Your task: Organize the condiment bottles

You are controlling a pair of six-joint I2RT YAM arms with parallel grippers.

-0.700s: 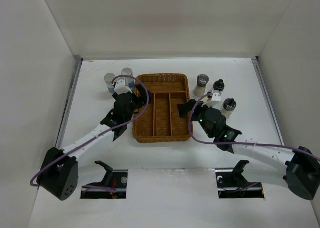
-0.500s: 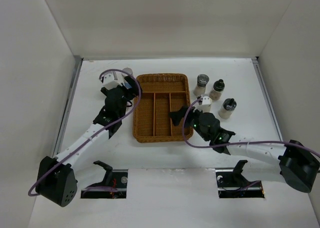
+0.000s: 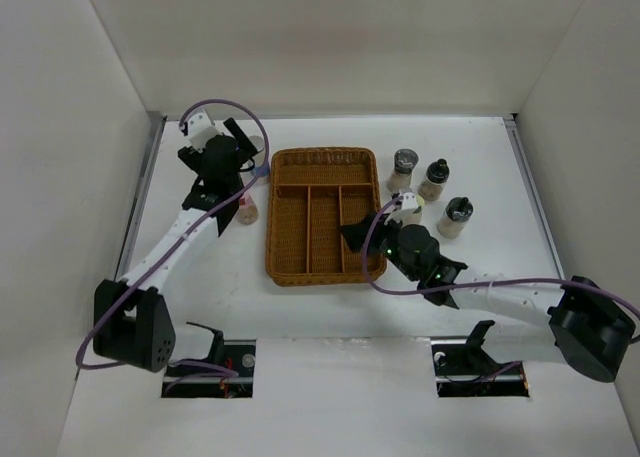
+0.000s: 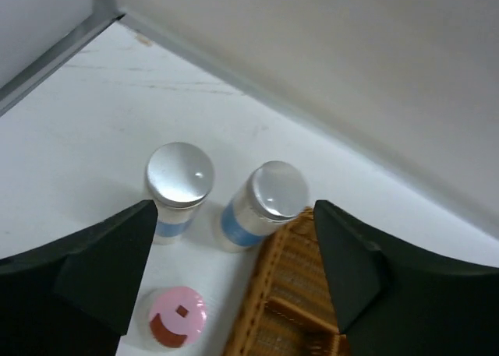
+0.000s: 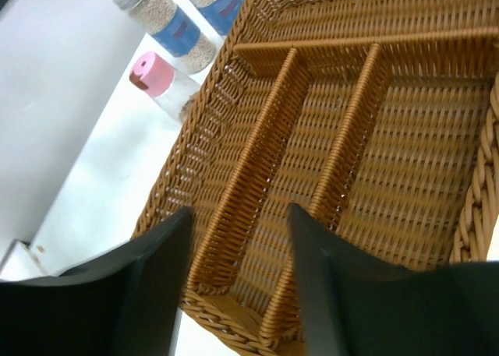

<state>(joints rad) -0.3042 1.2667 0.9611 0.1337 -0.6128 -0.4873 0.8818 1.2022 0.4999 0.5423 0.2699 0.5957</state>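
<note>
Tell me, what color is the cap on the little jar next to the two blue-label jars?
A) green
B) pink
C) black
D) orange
B: in the left wrist view, the jar standing beside the wicker tray has a pink cap.

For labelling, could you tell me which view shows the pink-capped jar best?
Right wrist: the pink-capped jar shows cap and clear body. Left wrist shows mainly its cap; top external shows it tiny.
</note>
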